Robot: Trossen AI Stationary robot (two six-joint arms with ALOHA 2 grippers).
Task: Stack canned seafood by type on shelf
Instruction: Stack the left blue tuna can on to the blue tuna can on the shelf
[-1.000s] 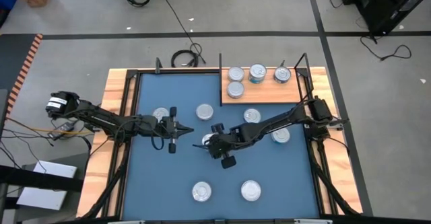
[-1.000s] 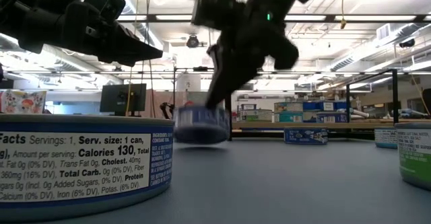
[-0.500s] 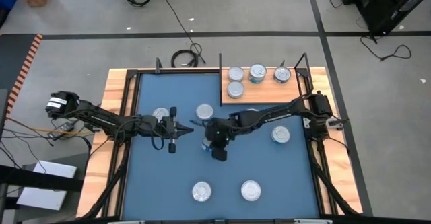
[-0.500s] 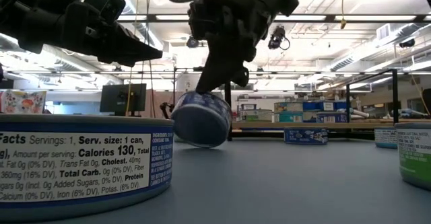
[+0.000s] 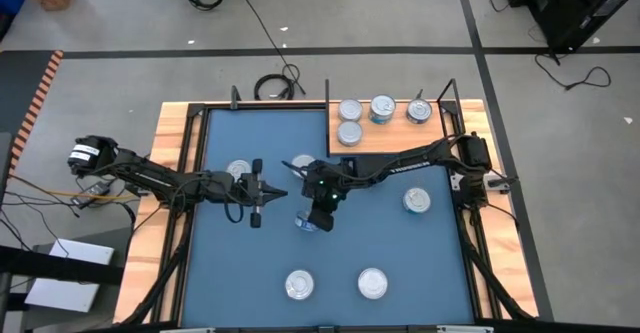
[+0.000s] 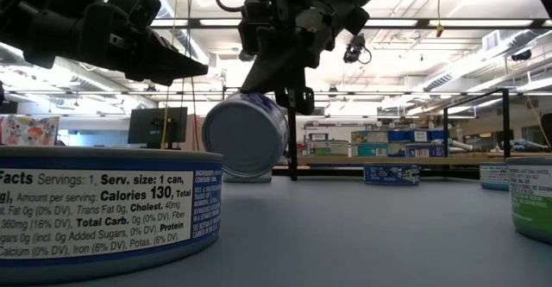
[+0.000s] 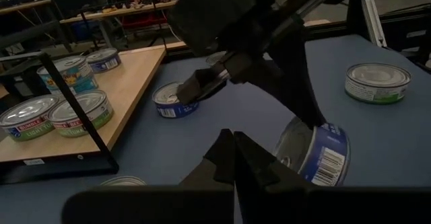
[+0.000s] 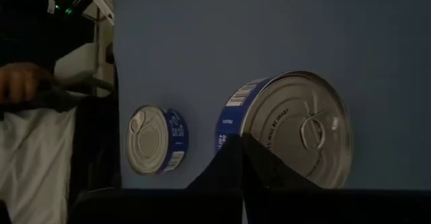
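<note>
One blue-labelled tin (image 6: pixel 246 136) stands tipped up on its rim on the blue mat, its silver lid facing the far edge; it also shows in the right wrist view (image 8: pixel 296 130). My right gripper (image 6: pixel 287 106) is shut, just above it at mid-table (image 5: pixel 314 211). My left gripper (image 5: pixel 280 193) hovers shut to the left of that tin, touching nothing. The wooden shelf (image 5: pixel 400 141) at the far right carries several flat tins (image 5: pixel 350 110). More tins lie flat on the mat (image 5: pixel 299 286). My right gripper comes from above, slanting down, and its shut fingertips (image 7: pixel 311 122) meet the tipped tin at the top of its blue side wall (image 7: pixel 322 135). The tin stands tilted on its lower rim on the mat; whether any part is pinched cannot be told.
Loose tins lie on the mat at far left (image 5: pixel 240 171), far middle (image 5: pixel 303 163), right (image 5: pixel 416 201) and near edge (image 5: pixel 372 284). A large tin (image 6: pixel 103 209) fills the low view's near left. Black frame posts (image 5: pixel 452 93) stand at the shelf's edges.
My right gripper has risen a little and turned. The tin under it has gone from lying flat to tilted, and now stands on its rim with its lid facing the far edge. My left arm has kept still.
</note>
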